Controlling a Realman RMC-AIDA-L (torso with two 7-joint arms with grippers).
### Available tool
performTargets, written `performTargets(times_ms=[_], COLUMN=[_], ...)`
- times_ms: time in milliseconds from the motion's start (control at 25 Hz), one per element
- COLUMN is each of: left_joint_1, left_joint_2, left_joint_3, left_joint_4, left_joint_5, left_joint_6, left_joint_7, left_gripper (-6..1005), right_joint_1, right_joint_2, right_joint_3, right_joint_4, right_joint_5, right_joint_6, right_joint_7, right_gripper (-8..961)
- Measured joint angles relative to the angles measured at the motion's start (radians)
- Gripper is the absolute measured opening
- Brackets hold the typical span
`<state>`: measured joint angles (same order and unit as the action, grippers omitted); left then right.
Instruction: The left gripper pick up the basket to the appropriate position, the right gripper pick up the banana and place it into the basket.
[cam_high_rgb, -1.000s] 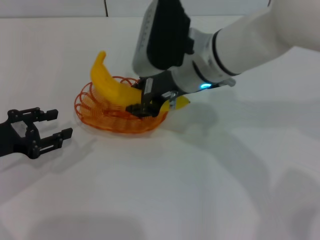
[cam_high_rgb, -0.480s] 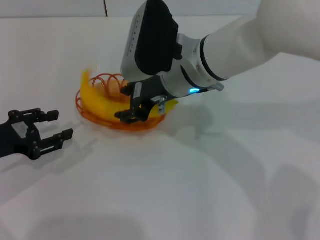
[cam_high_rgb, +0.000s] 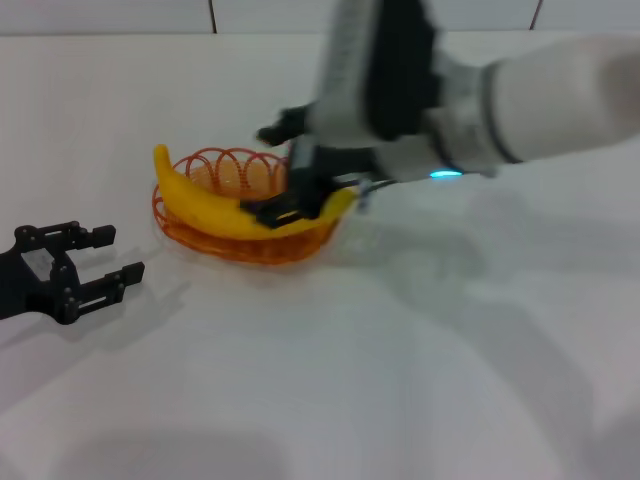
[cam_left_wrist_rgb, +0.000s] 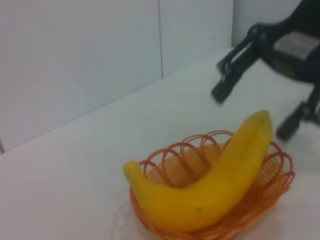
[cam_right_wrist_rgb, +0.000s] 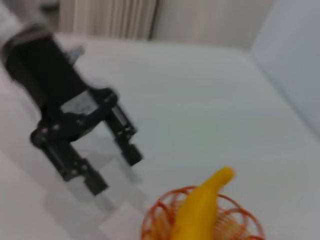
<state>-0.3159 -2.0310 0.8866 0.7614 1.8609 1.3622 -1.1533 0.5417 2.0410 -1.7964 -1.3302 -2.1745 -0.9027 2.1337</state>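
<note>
Table (cam_high_rgb: 330, 380) surface, white and wide, carries the orange wire basket (cam_high_rgb: 200, 238), and the banana (cam_high_rgb: 215, 208) lies in it lengthwise with both ends riding up over the scalloped rim. Right gripper (cam_high_rgb: 272, 172) hangs over the basket's right end, fingers spread and released, one tip close to the banana. Left gripper (cam_high_rgb: 104, 255) rests low on the table just left of the basket, fingers apart and grasping nothing.

The white desk (cam_high_rgb: 330, 380) carries the basket (cam_high_rgb: 215, 241) near its far edge, left of the middle. The left claw (cam_high_rgb: 88, 268) rests on the desk near the left edge.
</note>
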Motion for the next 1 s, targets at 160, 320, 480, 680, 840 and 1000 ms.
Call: performTargets(times_ms=[160, 320, 480, 680, 840, 1000], left_joint_1=[0.001, 0.002, 0.0, 0.0, 0.002, 0.003], left_joint_2=[-0.001, -0.001, -0.002, -0.003, -0.003, -0.004], left_joint_3=[0.0, 0.0, -0.004, -0.007, -0.007, -0.009], left_joint_4=[-0.002, -0.011, -0.03, -0.036, -0.047, -0.051], left_joint_5=[-0.002, -0.009, -0.018, -0.041, -0.068, -0.081], left_joint_6=[-0.001, -0.002, -0.004, -0.004, -0.005, -0.002], left_joint_7=[0.001, 0.012, 0.036, 0.047, 0.065, 0.068], left_gripper=[598, 598, 598, 598, 598, 598], right_joint_1=[-0.119, -0.172, -0.185, -0.183, -0.172, -0.168], right_joint_2=[0.0, -0.002, -0.001, -0.002, -0.006, -0.01], right_joint_3=[0.11, 0.239, 0.397, 0.607, 0.724, 0.766], right_joint_4=[-0.049, 0.031, 0.203, 0.449, 0.603, 0.681], right_joint_5=[0.121, 0.281, 0.417, 0.526, 0.537, 0.534], right_joint_6=[-0.05, -0.148, -0.286, -0.427, -0.44, -0.438], right_joint_7=[-0.156, -0.334, -0.517, -0.724, -0.831, -0.875], right_gripper=[844, 843, 844, 838, 838, 838])
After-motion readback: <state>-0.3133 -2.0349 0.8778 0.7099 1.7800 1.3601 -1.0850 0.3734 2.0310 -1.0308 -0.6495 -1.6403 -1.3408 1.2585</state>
